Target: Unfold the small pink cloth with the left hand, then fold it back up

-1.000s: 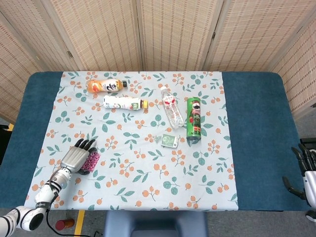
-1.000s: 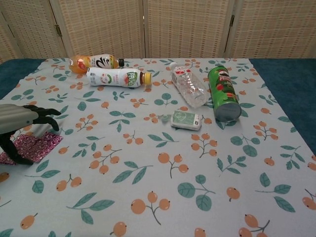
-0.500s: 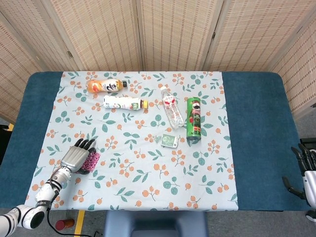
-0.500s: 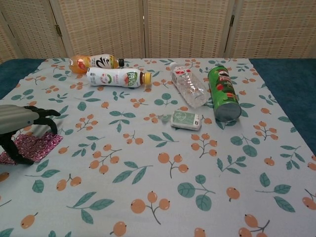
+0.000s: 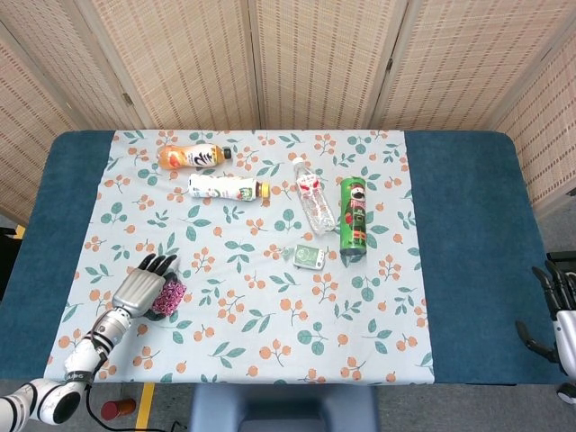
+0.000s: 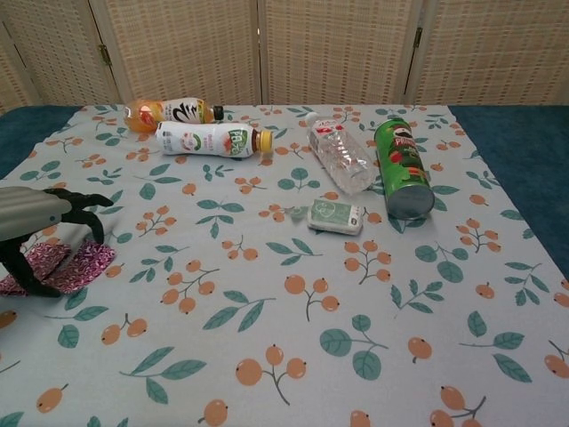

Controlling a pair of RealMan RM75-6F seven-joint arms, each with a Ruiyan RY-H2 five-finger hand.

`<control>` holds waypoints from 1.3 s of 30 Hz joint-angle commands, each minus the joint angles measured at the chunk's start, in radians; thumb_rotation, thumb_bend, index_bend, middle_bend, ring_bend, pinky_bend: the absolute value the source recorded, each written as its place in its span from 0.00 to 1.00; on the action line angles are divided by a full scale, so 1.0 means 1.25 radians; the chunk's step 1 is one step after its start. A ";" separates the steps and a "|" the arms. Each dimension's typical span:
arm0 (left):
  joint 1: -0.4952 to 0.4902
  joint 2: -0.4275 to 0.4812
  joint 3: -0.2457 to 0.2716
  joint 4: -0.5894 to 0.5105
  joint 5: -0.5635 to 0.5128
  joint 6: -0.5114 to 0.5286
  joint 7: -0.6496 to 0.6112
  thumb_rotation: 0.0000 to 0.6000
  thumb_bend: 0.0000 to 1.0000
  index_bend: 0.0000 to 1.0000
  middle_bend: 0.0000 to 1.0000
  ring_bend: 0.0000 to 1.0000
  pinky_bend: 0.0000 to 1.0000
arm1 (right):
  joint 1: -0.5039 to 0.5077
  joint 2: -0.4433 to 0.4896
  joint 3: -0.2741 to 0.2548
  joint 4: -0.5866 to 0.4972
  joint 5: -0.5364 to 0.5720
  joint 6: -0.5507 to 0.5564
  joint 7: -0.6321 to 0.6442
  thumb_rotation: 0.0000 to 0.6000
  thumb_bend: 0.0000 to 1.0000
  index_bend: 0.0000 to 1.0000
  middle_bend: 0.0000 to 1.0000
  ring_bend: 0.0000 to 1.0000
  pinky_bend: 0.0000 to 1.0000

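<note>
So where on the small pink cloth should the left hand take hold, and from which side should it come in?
Probably the free right-hand edge of the pink cloth, pinched from above. The cloth lies low and slightly bunched on the tablecloth, so there is no side to wrap around. The left hand already arches over its left part, fingertips down, while the right edge sticks out uncovered toward the table's middle.

We see a small pink cloth (image 6: 76,264) that looks soft and a bit crumpled, lying on a matt, pale tablecloth printed with leaves and orange berries (image 5: 270,306); the cloth sits under the left hand (image 5: 139,286), whose back is smooth silver metal and whose fingers (image 6: 80,200) are shiny black. The clear plastic water bottle (image 5: 314,202) and the tall green snack can (image 5: 353,219) both look smooth and glossy. The screens behind the table are rough woven reed panels (image 5: 315,63).
</note>
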 commanded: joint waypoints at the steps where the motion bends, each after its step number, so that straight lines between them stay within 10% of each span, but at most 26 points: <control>1: 0.006 0.006 0.004 -0.023 0.007 0.015 0.006 1.00 0.20 0.33 0.00 0.00 0.00 | 0.001 0.000 0.000 0.002 0.000 -0.002 0.002 1.00 0.37 0.00 0.00 0.00 0.00; 39: 0.063 0.035 -0.021 -0.034 -0.165 0.040 0.038 1.00 0.21 0.31 0.00 0.00 0.00 | 0.011 -0.007 0.000 0.022 -0.003 -0.012 0.024 1.00 0.37 0.00 0.00 0.00 0.00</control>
